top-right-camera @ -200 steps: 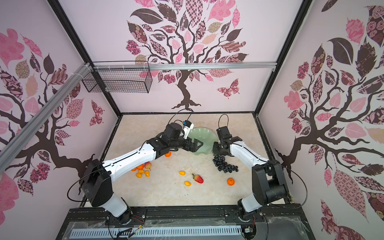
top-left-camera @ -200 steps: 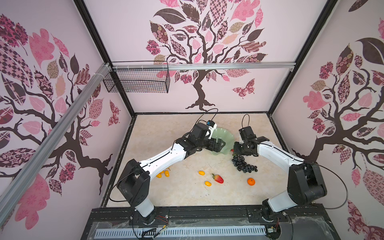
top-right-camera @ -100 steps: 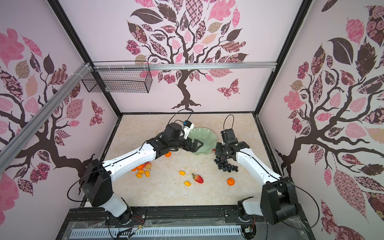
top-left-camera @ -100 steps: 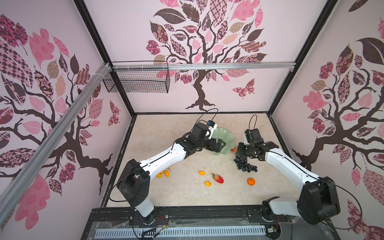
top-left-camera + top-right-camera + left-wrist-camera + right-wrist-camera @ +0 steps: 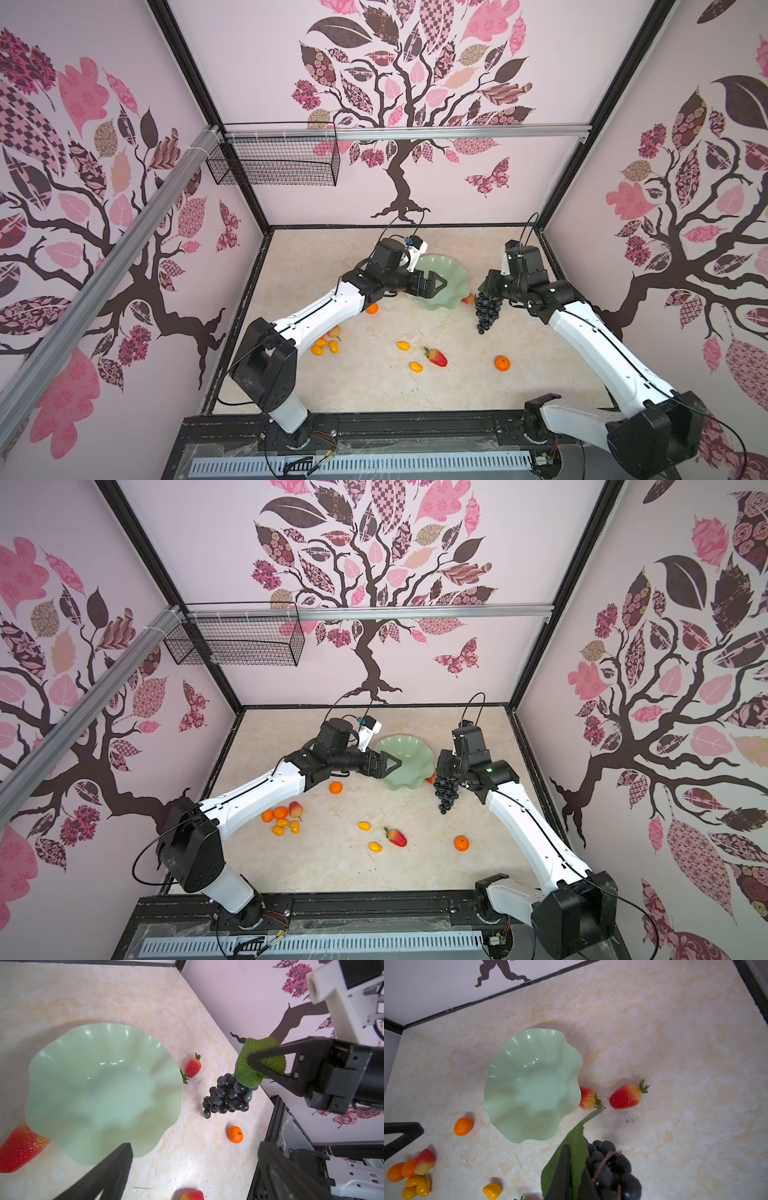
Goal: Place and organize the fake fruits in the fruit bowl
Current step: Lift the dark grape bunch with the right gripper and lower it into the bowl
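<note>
Tabletop (image 5: 316,257) of pale sandy stone is seen across the lower middle of both top views. The fruit bowl (image 5: 455,276) is set a little right of the middle of the frame, and nothing is seen inside it. The left hand (image 5: 440,284) is held over the bowl's left side, fingers spread wide, with nothing between them. The right hand (image 5: 487,286) is held just right of the bowl, pinched shut on the green leaf (image 5: 247,1076) of the grape bunch (image 5: 487,309). The bunch is hung from that leaf, beside the bowl but apart from it. It looks lifted.

The step in hand is judged to be putting the grapes into the bowl. The bunch should be raised enough that its long tail is carried over the wavy rim and not dragged on it, since the bowl could be pushed. A slow move is best, because only a thin leaf is gripped. The grapes should be set down to one side, so room is left. The left hand should be drawn back first.

One strawberry (image 5: 468,298) is tucked against the bowl's right edge and another (image 5: 436,357) lies in the lower middle. An orange (image 5: 502,363) lies lower right. Two yellow ovals (image 5: 402,345) lie near the second strawberry.
</note>
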Motion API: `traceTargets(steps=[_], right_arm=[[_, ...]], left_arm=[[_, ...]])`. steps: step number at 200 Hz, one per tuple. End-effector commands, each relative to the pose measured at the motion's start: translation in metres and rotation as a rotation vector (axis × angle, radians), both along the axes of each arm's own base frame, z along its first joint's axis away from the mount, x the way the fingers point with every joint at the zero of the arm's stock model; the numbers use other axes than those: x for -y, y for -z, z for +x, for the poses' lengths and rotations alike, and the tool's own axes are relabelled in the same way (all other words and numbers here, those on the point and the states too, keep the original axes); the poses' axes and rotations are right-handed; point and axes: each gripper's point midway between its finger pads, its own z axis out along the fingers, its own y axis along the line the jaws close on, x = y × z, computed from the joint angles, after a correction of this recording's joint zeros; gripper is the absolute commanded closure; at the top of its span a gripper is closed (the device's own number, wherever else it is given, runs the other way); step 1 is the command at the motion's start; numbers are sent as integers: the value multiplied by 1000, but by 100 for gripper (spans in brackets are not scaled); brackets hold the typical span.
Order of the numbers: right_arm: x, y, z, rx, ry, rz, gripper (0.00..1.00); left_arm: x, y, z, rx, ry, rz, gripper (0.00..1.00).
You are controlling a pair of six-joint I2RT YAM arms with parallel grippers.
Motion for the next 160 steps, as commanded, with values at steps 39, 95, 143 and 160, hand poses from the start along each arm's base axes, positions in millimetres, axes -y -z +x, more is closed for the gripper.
traceTargets(steps=[39,95,143,160], right_arm=[[-8,-81,22,158,-30,27,100],[-43,-108,50,192,-125,172,100],[-74,-86,72,142,-187,278,100],[-87,-77,79,131,-202,292,100]], left_arm=[[-29,-21,26,-16,-65,-130,2],[-72,-16,64,-59,-246,-173,2],[-88,-11,76,-68,-319,-163,2],[-88,-9,77,-71,-324,-162,2]])
